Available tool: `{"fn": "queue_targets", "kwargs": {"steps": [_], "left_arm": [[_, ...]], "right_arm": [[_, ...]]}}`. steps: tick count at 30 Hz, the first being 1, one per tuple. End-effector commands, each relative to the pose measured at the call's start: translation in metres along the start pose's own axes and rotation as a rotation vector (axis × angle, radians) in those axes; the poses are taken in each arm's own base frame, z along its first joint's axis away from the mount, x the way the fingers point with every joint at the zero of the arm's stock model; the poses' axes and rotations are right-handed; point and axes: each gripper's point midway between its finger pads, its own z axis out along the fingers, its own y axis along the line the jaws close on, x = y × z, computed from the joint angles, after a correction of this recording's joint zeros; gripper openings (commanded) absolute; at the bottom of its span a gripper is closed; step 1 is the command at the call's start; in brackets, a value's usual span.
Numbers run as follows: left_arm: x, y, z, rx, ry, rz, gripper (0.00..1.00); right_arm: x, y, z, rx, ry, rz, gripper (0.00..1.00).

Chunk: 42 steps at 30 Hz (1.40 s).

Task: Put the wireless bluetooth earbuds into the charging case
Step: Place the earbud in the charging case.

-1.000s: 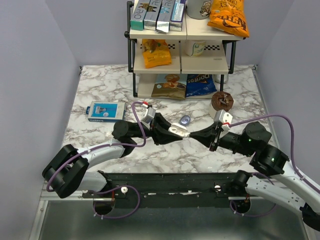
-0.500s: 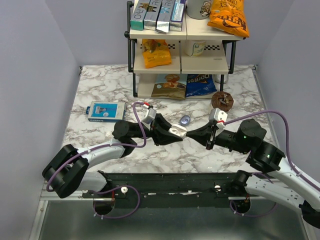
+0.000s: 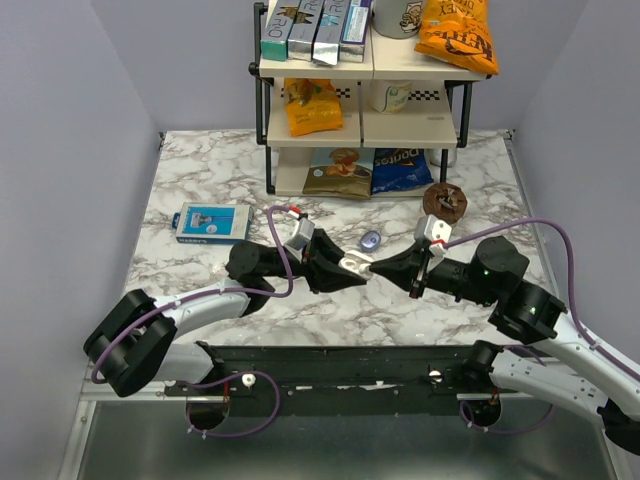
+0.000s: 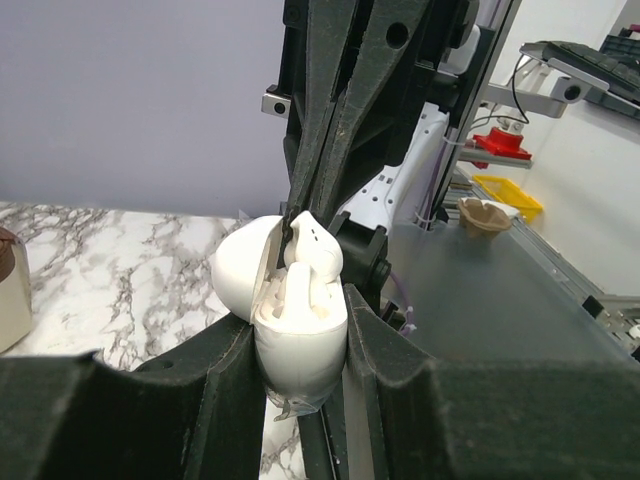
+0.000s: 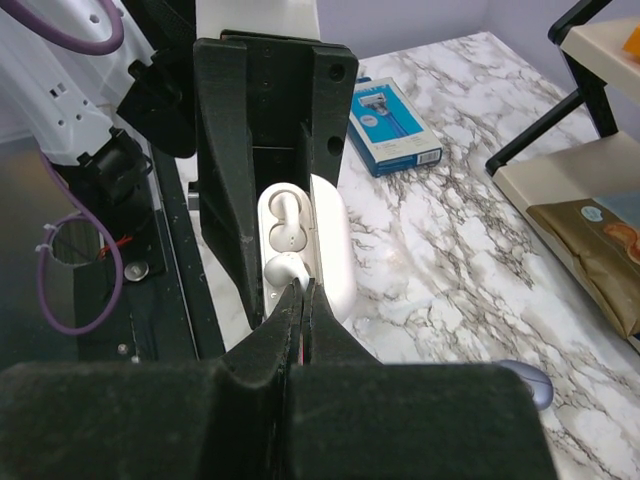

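Observation:
The charging case is a white clamshell with its lid swung open, and my left gripper is shut on its body and holds it above the table. Both earbuds are white. One earbud sits in its slot. The other earbud rests at the second slot and sticks up a little. My right gripper is shut, its tips pressed against that earbud. In the top view the two grippers meet at the case in the middle of the table.
A small lavender-blue oval object lies on the marble just behind the grippers. A blue box is at the left and a brown round thing at the right. A shelf rack with snack bags stands at the back.
My right gripper has moved left and its shut tips have reached the open case. The left gripper holds the case in nearly the same place.

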Motion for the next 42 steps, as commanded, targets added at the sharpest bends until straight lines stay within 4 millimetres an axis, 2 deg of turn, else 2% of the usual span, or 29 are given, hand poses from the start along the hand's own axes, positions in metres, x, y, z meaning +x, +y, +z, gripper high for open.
{"fn": "queue_targets", "kwargs": {"steps": [1,20,34,42], "left_arm": [[-0.013,-0.01,0.002,0.033,-0.03,0.074,0.0],[-0.027,-0.004,0.002,-0.02,-0.086,0.111,0.0],[-0.034,0.001,0.001,-0.061,-0.125,0.129,0.0],[-0.035,0.004,-0.002,-0.091,-0.131,0.152,0.0]], "right_arm": [[-0.004,0.003,0.002,-0.014,-0.014,-0.008,0.01],[0.014,0.002,0.004,0.008,0.029,0.025,0.01],[0.021,-0.008,0.012,0.074,0.081,0.076,0.01],[0.027,-0.014,0.009,0.118,0.107,0.078,0.01]]}}
